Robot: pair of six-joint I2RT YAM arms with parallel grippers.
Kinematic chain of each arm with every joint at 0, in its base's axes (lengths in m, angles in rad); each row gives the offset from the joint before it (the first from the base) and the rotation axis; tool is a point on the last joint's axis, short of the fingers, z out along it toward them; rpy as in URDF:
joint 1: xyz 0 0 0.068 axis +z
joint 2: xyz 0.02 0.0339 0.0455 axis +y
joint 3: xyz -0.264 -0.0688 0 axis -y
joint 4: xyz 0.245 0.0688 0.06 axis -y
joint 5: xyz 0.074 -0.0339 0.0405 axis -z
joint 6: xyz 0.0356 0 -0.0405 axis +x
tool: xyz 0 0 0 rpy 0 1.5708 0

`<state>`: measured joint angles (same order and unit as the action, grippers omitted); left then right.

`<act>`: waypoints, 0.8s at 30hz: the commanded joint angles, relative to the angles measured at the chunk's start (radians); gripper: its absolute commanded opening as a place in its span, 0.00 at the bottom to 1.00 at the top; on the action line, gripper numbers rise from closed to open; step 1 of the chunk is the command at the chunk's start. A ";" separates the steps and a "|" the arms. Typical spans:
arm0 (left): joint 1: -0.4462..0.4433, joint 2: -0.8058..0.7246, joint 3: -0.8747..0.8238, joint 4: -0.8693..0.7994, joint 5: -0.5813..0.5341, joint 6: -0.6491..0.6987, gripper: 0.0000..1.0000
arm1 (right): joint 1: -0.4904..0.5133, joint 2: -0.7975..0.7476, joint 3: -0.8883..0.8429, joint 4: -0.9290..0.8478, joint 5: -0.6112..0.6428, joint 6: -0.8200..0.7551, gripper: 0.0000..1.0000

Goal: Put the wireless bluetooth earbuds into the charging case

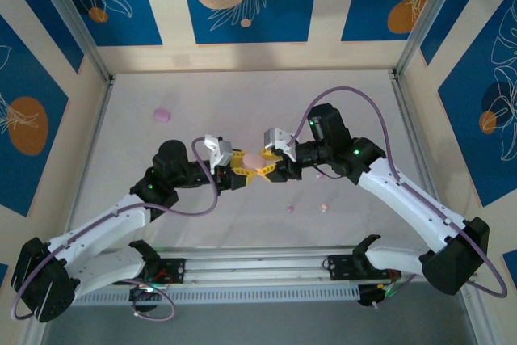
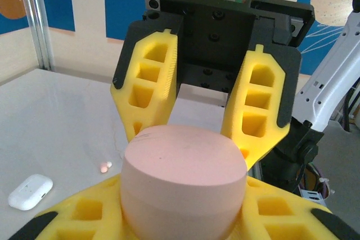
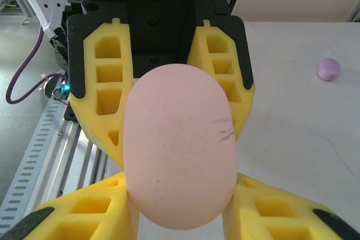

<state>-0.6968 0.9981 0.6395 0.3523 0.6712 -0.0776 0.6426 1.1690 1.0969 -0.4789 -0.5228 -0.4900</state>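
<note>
Holding the pink charging case (image 2: pixel 183 178) up between the two arms, the left hand (image 2: pixel 183 195) is closed on the lower half, its yellow fingers (image 2: pixel 84 209) tight against both sides. The right hand (image 3: pixel 180 195) meets it head-on, fingers flanking the upper half of the same case. Whether they press on it or merely stand beside it, I cannot tell. The case looks shut, with a thin seam running round its middle.

The earbuds are nowhere near it. Two tiny ones (image 1: pixel 323 208) lie on the surface (image 1: pixel 242 103) below the right arm, well apart from the case, and a pale pink pair (image 2: pixel 105 166) sits near a white case (image 2: pixel 31 191). A purple case (image 1: pixel 162 114) rests far off to the left.

The main risk is the shell itself. It is smooth and rounded, and the fingers bear on curved sides. If one hand pulls at the lid while the other grips too lightly, the case may squirt out and drop to the surface, perhaps scattering the buds below. If the two hands pull unevenly, it may twist in the grip and leave the lid half raised. Later, the broad fingers may flick those small buds away rather than pinch them.
</note>
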 commanded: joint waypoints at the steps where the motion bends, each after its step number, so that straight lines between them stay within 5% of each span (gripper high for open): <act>1: -0.028 -0.014 0.005 0.028 0.046 0.018 0.24 | 0.007 -0.001 -0.011 0.050 0.030 0.035 0.44; 10: -0.031 -0.029 -0.020 0.022 0.057 0.055 0.21 | -0.093 -0.002 0.038 0.056 -0.122 0.266 0.56; 24: -0.042 -0.007 -0.029 0.084 0.054 0.011 0.21 | -0.082 0.017 0.037 0.121 -0.066 0.315 0.58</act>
<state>-0.7288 0.9890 0.6212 0.3820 0.6956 -0.0536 0.5522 1.1839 1.1221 -0.3889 -0.5869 -0.1749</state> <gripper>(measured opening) 0.332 0.583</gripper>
